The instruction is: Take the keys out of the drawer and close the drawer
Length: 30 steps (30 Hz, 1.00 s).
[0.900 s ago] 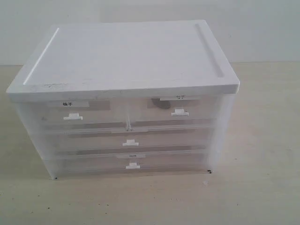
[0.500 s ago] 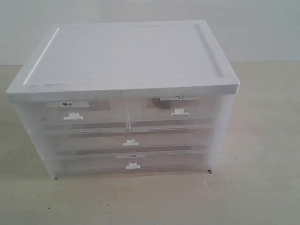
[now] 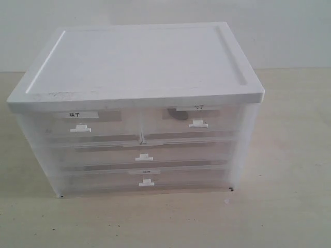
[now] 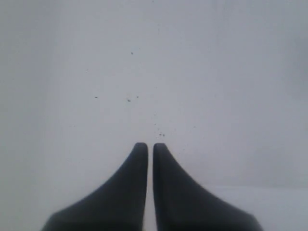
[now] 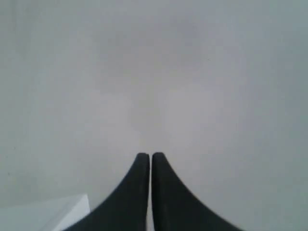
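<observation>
The drawer (image 3: 217, 124) is the upper right half-width one of a translucent plastic cabinet, pushed in flush, with a small white tab handle (image 3: 198, 124) and a short faint label. A dark blurred shape (image 3: 176, 114) shows through its front near the top left corner. The keys cannot be made out beyond that. Neither arm appears in the exterior view. My left gripper (image 4: 150, 144) is shut with nothing between its black fingers, facing a plain pale surface. My right gripper (image 5: 147, 154) is likewise shut and empty.
The cabinet has a broad white lid (image 3: 139, 57). Beside the task drawer sits the upper left drawer (image 3: 57, 126) with a bolder label. Below are two full-width drawers (image 3: 103, 157), (image 3: 103, 181), all pushed in. It stands on a beige table (image 3: 289, 155). A white corner (image 5: 57, 211) shows in the right wrist view.
</observation>
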Motion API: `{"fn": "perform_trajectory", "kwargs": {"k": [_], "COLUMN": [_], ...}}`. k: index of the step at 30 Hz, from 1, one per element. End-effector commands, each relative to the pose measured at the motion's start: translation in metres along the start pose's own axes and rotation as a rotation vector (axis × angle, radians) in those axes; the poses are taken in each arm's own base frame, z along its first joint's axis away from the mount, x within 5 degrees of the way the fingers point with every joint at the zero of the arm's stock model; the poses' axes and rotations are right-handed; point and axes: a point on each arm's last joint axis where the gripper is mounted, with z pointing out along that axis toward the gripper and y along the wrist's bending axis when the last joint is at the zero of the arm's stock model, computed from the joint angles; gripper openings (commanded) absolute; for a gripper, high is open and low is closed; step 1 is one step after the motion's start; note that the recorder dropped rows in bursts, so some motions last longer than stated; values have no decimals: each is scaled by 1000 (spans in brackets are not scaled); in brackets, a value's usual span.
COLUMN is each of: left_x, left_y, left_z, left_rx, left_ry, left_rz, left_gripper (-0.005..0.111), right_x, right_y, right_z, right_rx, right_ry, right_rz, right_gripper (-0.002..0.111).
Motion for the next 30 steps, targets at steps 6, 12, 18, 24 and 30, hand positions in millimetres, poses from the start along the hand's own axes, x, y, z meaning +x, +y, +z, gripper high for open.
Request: {"fn": "perform_trajectory", "kwargs": {"k": [6,12,18,24,30], "left_x": [-5,-30,-38,-3,36], "left_y": [-3,-23,-47,-59,-61], "left_z": [-1,3,18,30,37], "left_rx": [47,270,520,682,751], "left_ry": [-52,-118,-50,232,433], "left_rz": [-409,-340,-184,-94,-87], "left_gripper": [5,5,5,5,5], "right_x": [-5,-34,-66,-73,-54], "right_y": [1,7,17,29,57], "right_z": [0,5,30,68,98], "right_rx": [-16,-33,-57,-141,-487], "right_ry": [-49,-106,-68,94,223], "right_rz": [150,147,101,25,58], "right_gripper": [0,0,0,0,0]}}
